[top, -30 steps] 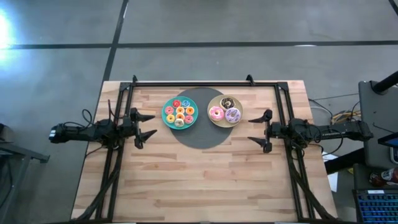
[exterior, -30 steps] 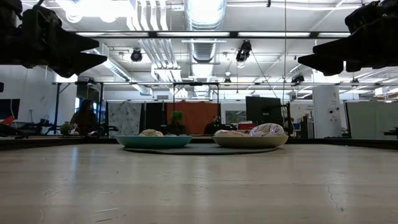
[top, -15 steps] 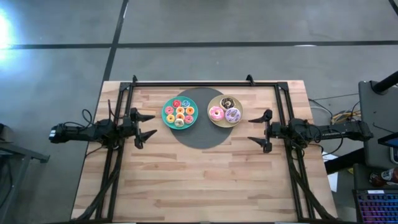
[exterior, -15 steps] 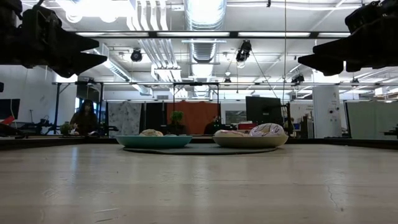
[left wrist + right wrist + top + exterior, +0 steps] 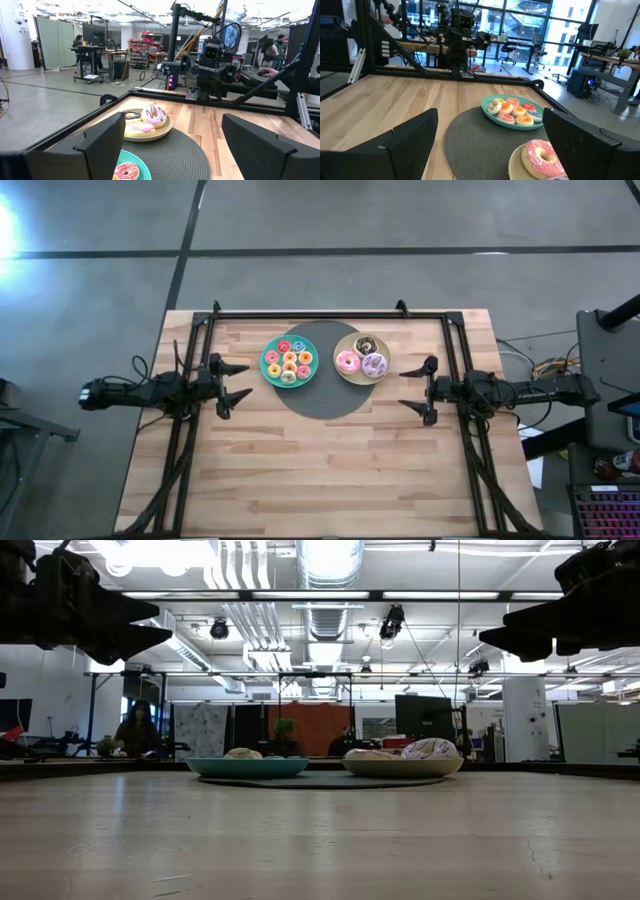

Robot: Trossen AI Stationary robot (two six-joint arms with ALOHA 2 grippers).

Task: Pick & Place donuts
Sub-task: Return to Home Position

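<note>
Donuts (image 5: 290, 361): glossy frosted rings on round plates (image 5: 266, 374) | left pincer (image 5: 248, 380) spread | right pincer (image 5: 401, 389) spread

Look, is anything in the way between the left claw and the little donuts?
No, nothing visible. The open left claw hangs beside the teal plate holding the little donuts, with only bare table between.
</note>
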